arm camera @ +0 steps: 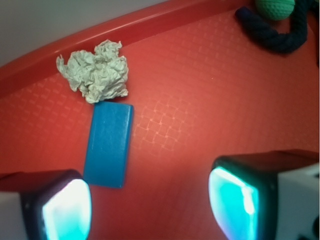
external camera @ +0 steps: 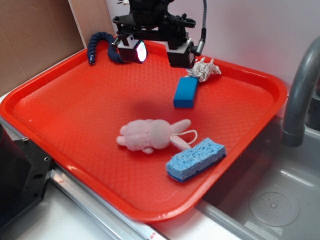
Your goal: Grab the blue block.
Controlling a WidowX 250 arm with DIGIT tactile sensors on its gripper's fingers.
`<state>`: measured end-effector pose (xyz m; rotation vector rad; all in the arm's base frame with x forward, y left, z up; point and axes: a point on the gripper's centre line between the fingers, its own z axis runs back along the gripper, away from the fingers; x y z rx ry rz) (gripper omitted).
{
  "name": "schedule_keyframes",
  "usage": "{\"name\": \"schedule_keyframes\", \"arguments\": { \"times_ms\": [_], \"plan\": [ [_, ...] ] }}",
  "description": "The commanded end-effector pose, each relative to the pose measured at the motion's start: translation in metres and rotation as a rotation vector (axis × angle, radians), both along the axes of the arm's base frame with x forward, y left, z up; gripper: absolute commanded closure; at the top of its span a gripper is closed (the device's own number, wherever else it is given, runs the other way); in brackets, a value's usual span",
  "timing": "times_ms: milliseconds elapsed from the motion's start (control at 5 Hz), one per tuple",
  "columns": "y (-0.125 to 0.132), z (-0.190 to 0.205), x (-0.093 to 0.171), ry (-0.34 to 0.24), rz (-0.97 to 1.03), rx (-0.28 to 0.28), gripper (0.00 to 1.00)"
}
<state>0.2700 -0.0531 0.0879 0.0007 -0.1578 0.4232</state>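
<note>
Below the wrist camera, toward eleven o'clock of the gap between the jaws, the blue block (arm camera: 109, 144) is lying flat on the red tray (arm camera: 210, 95). The gripper (arm camera: 150, 202) is hovering wide open and holding nothing; its two lit pads are showing at the bottom of the wrist view, and the block's near end is sitting just beside the left-hand pad (arm camera: 65, 210) instead of between the two. The block's long axis is running roughly from six to twelve o'clock, tipped slightly toward one, so I judge the jaws need to shift toward nine o'clock before descending across its narrow width. At the block's far end, a crumpled paper wad (arm camera: 95, 70) is touching or nearly touching it, close to the tray's rim. From the exterior view, the gripper (external camera: 155, 52) is hanging above the tray's far side, with the block (external camera: 186, 92) just at its four o'clock; the pink plush rabbit (external camera: 152, 135) and pale sponge (external camera: 196, 159) are lying well apart, leaving room.
</note>
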Motion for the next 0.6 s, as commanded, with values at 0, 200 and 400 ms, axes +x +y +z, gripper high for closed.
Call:
{"name": "schedule_keyframes", "arguments": {
  "times_ms": [0,200,400],
  "plan": [
    [-0.014,-0.022,0.049,0.028,0.11,-0.124,0.0],
    [-0.019,-0.034,0.057,0.065,0.115,-0.123,0.0],
    [-0.01,-0.037,0.038,0.094,0.104,-0.095,0.0]
  ]
}}
